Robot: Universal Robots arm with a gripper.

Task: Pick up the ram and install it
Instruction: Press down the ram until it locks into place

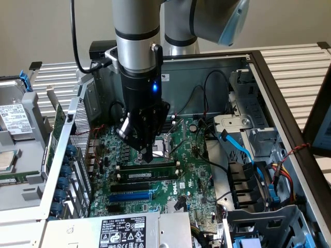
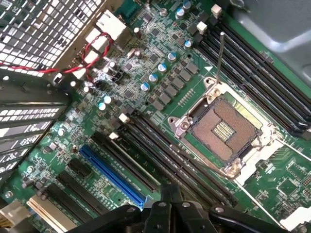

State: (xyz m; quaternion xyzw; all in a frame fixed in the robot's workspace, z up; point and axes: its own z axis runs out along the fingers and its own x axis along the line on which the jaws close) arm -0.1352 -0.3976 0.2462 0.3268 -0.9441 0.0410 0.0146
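With the pincer closed, holding nothing and poised just above it, the ram lies along a memory slot on the motherboard, so installation appears largely complete.

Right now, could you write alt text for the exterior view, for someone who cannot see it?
A robot arm's shut gripper points down into an open computer case, its tip just above a ram stick lying in a memory slot on the green motherboard. A blue expansion slot lies nearer the camera, and a bare processor socket sits beside the gripper.
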